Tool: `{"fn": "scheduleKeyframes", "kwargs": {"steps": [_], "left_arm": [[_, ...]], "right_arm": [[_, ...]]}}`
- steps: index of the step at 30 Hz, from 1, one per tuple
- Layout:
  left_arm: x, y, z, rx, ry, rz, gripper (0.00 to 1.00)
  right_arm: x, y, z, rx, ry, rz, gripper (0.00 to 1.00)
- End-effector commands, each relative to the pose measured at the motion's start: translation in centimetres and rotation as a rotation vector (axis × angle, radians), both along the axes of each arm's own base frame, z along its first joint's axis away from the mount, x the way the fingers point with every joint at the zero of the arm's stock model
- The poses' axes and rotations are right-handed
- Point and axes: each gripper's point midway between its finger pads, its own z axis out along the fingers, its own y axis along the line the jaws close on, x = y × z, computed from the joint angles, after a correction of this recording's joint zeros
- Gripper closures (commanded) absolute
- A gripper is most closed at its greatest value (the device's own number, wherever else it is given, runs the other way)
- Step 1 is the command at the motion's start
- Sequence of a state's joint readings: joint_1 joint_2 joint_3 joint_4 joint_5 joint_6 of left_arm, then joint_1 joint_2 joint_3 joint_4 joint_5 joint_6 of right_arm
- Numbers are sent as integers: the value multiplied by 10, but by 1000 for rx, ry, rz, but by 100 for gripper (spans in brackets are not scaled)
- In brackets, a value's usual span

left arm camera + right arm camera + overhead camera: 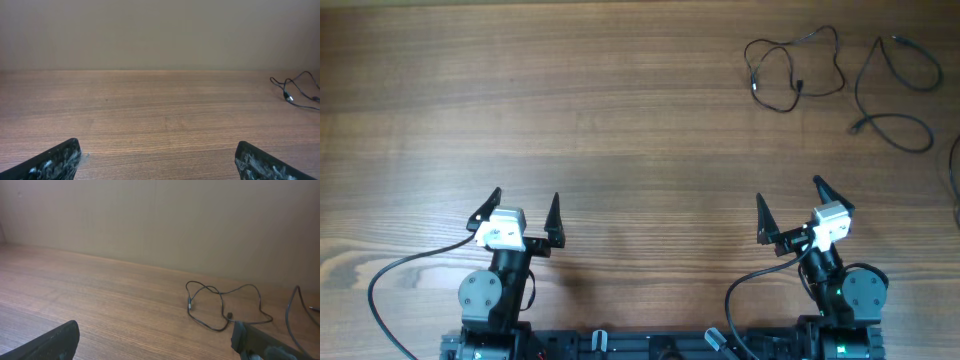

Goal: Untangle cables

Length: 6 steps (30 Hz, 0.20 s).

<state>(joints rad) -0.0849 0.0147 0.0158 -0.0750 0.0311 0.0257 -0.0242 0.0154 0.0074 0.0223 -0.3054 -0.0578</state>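
My left gripper (525,197) and right gripper (788,190) stood spread and empty, well short of the cables (757,86); I judged a careless pinch there could tighten the loops.

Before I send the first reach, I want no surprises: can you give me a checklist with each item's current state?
1. Jaws of left gripper open and empty: ok.
2. Jaws of right gripper open and empty: ok.
3. The looped cable in view, far right on the table: ok.
4. The second cable lying clear of the first: ok.
5. Bare wood between right gripper and cables: ok.
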Motion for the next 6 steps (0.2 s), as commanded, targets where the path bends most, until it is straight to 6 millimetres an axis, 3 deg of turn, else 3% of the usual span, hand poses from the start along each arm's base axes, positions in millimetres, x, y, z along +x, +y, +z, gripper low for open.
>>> {"fn": "scheduleKeyframes", "kwargs": {"steps": [1, 6], "left_arm": [[0, 3, -3, 23, -2, 10, 0], [0, 3, -3, 23, -2, 10, 0]], "right_arm": [[0, -1, 2, 6, -9, -9, 0], [0, -1, 2, 6, -9, -9, 0]]}}
